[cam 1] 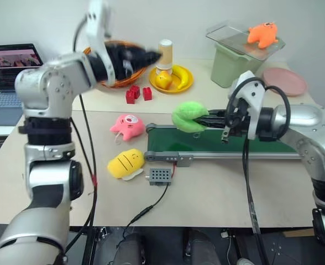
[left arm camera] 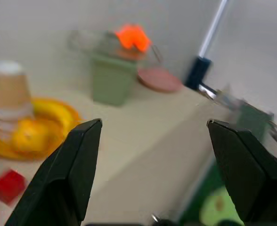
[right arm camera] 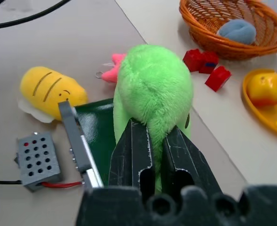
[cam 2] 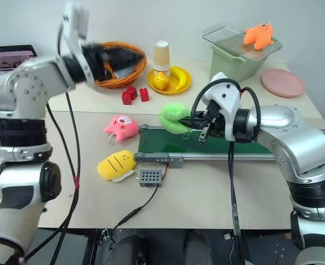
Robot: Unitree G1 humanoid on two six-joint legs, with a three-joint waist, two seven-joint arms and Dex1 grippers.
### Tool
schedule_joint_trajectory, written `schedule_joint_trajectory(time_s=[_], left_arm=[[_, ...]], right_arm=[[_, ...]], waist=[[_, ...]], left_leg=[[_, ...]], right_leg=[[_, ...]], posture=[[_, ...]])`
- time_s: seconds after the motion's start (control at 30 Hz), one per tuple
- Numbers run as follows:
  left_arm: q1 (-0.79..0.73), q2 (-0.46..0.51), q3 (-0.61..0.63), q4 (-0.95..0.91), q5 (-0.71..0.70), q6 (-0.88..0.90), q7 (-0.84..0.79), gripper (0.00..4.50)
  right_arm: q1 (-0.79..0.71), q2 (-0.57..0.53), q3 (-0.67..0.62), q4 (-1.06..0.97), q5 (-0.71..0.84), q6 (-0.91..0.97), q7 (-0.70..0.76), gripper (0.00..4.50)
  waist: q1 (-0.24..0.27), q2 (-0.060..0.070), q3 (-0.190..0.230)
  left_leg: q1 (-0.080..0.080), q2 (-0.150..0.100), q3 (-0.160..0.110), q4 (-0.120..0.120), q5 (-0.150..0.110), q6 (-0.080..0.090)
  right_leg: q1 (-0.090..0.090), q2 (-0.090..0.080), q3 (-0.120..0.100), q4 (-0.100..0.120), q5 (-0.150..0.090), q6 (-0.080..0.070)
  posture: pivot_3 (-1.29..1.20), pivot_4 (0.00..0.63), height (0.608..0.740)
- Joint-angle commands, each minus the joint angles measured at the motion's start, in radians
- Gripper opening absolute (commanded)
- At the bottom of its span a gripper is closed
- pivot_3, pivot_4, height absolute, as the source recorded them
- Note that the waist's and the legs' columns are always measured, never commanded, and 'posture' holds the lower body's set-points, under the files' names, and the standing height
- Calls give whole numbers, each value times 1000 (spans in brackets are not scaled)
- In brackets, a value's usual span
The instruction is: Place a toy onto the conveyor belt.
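The left gripper [cam 1: 151,55] is smeared by motion in the head views — its fingertips cannot be made out there. The conveyor belt [cam 2: 168,144] has its middle hidden behind the right arm, and its far end runs out at the picture's edge. The orange basket [cam 2: 130,70] is half covered by the left gripper. In the left wrist view the green bin [left arm camera: 112,77] and yellow plate [left arm camera: 65,113] are blurred — no detail reads.
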Motion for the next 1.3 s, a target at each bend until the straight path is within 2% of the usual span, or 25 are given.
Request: schedule_joint_trajectory(time_s=[0.03, 0.23, 0.4, 0.53, 0.63, 0.83, 1.1, 1.3], left_arm=[[0, 54, 11, -116, -94, 116, -64, 3816], [-13, 96, 38, -115, -152, 178, -96, 3816], [50, 235, -34, -205, -184, 145, -282, 3816], [136, 393, -146, -242, -41, -73, -443, 3816], [170, 447, -217, -205, 90, -248, -492, 3816], [171, 426, -233, -176, 157, -346, -517, 3816], [198, 404, -241, -184, 194, -377, -527, 3816], [183, 369, -240, -183, 204, -365, -516, 3816]], right_arm=[[-16, 5, 17, -44, -100, -109, -13, 0], [15, -5, 67, -40, -240, -249, 3, 0], [56, -3, 74, -25, -326, -354, 17, 0], [107, 12, 57, -14, -337, -390, 23, 0], [137, 35, 60, 9, -363, -439, 13, 0], [172, 99, 93, 76, -463, -586, -26, 0], [177, 172, 109, 170, -571, -729, -77, 0], [237, 190, 129, 221, -616, -796, -75, 0]], waist=[[1, 0, 0], [0, 0, 0], [-3, 0, 0], [-4, 0, 0], [-3, 0, 0], [6, 0, 0], [0, 0, 0], [2, 0, 0]], left_leg=[[0, 0, 0, 0, 0, 0], [2, 0, -1, 0, 1, -2], [2, -1, -1, -1, 1, -2], [2, 0, -1, -2, 2, -3], [3, 0, 0, -1, 2, -4], [2, -1, -2, 1, 2, -4], [2, -1, -3, 0, 2, -4], [1, -2, -4, 0, 2, -4]], right_leg=[[0, 0, 0, 0, 0, 0], [2, 0, -1, 0, 0, 0], [2, 0, 0, 0, 0, 0], [1, 0, -1, 1, -1, -1], [1, 0, 0, 3, -2, -2], [1, 0, 0, 5, -3, -3], [0, 0, 0, 7, -5, -2], [1, 0, 0, 7, -5, -1]], posture=[[0, 150, 740], [0, 150, 740], [0, 150, 740], [0, 150, 740], [0, 150, 740], [0, 150, 740], [0, 150, 740], [0, 150, 740]])
